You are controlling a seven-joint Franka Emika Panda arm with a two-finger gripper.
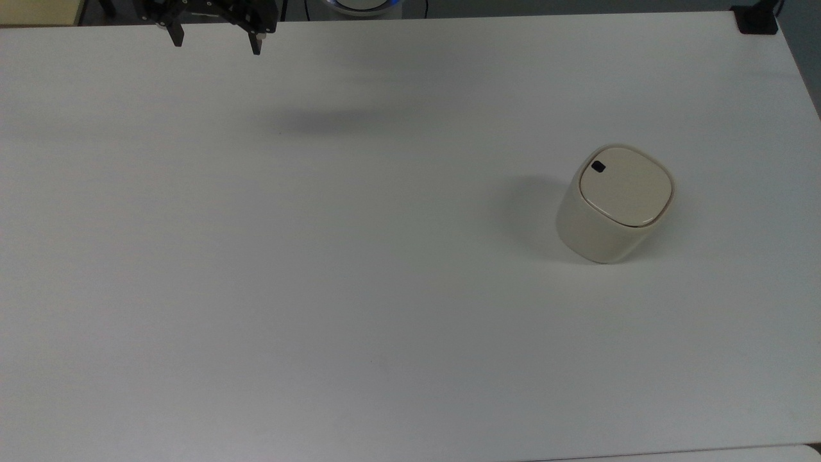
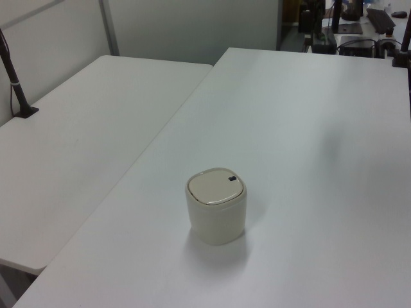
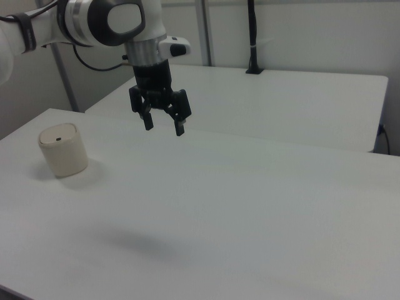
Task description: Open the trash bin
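Observation:
The trash bin is a small cream-beige tub with a flat lid lying shut on top and a small black button at the lid's rim. It stands on the white table toward the top view's right; it also shows as the trash bin and the trash bin. My gripper hangs high above the table at the top view's upper left, far from the bin. In the right view the gripper points down, open, with nothing between its fingers.
The white table is wide and bare around the bin. A second white table adjoins it on the left view's left. A black post base sits at the top view's far right corner.

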